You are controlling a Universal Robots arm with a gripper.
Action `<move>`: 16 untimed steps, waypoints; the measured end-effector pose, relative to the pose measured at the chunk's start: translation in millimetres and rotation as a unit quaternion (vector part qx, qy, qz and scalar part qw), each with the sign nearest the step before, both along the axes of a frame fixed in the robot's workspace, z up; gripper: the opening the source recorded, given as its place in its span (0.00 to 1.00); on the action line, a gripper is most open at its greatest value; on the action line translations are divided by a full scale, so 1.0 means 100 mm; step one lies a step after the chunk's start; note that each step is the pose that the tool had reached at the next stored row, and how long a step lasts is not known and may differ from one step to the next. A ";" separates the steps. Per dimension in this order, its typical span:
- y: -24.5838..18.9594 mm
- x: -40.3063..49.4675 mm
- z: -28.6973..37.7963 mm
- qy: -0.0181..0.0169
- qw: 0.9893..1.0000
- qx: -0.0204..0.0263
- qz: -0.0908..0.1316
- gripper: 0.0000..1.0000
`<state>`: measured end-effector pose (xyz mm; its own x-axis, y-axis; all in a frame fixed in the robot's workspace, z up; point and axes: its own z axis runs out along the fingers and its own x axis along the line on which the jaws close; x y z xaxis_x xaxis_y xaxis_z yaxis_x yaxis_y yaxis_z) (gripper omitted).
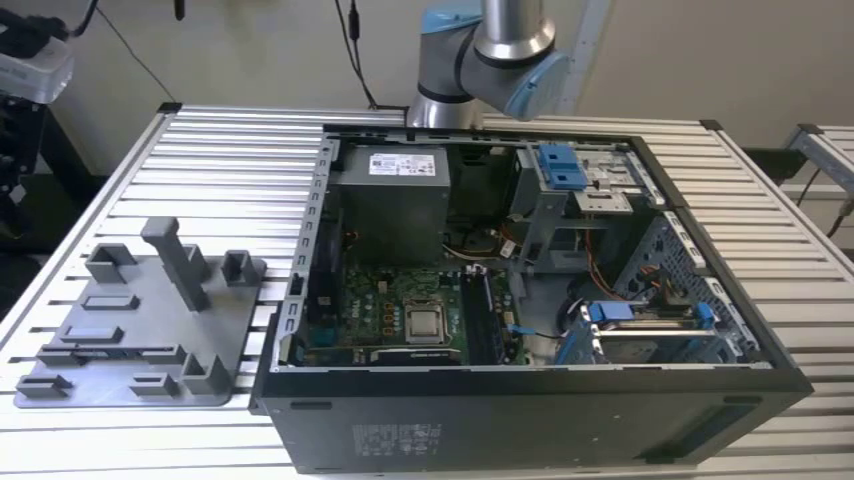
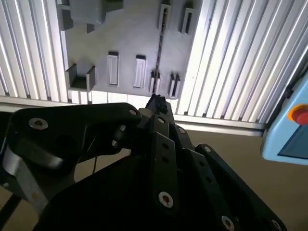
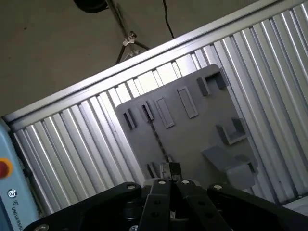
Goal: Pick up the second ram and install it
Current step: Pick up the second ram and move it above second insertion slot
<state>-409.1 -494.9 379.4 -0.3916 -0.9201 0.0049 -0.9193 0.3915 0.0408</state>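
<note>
The second ram (image 2: 160, 48) is a thin dark stick standing on edge in a pair of slots of the grey fixture plate (image 2: 125, 33). In the first wrist view the second ram (image 3: 155, 135) appears as a dark line across the fixture plate (image 3: 192, 139). My gripper (image 2: 156, 102) hangs well above the plate, roughly over one end of the stick, with its black fingers drawn together and nothing between them. The gripper's tips (image 3: 168, 169) meet over the plate's near part. In the exterior view the plate (image 1: 140, 330) lies at the left, beside the open computer case (image 1: 534, 300).
The motherboard (image 1: 400, 310) lies exposed in the case, with memory slots (image 1: 483, 315) to its right in the exterior view. A power supply (image 1: 390, 200) and blue drive brackets (image 1: 561, 165) fill the far side. The ribbed metal table (image 1: 227, 170) carries everything. A pendant (image 2: 291, 130) sits beyond the table edge.
</note>
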 end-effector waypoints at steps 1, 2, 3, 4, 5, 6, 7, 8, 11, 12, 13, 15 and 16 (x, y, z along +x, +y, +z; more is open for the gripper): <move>0.000 0.000 0.000 0.000 1.000 0.000 0.009 0.11; 0.000 0.000 0.000 0.000 1.000 0.000 0.018 0.11; 0.000 0.000 -0.001 -0.001 1.000 0.000 0.027 0.11; 0.000 0.000 -0.001 -0.001 0.999 0.000 0.036 0.11; 0.000 0.000 -0.001 -0.002 0.999 0.000 0.045 0.11; 0.000 0.000 -0.002 -0.003 0.999 0.000 0.053 0.11; 0.001 0.000 -0.002 -0.004 0.998 0.000 0.062 0.11; 0.001 0.000 -0.001 -0.005 0.998 0.000 0.070 0.11; 0.000 0.000 -0.003 -0.008 0.995 -0.001 0.095 0.11; 0.000 0.000 -0.002 -0.009 0.995 -0.001 0.103 0.11; 0.000 0.001 -0.003 -0.010 0.994 -0.001 0.110 0.11; 0.000 0.001 -0.004 -0.011 0.992 0.000 0.127 0.11; 0.000 0.000 -0.005 -0.011 0.991 0.000 0.135 0.11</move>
<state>-409.0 -494.8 378.9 -0.1314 -0.9913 -0.0003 -0.9912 0.1314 0.0185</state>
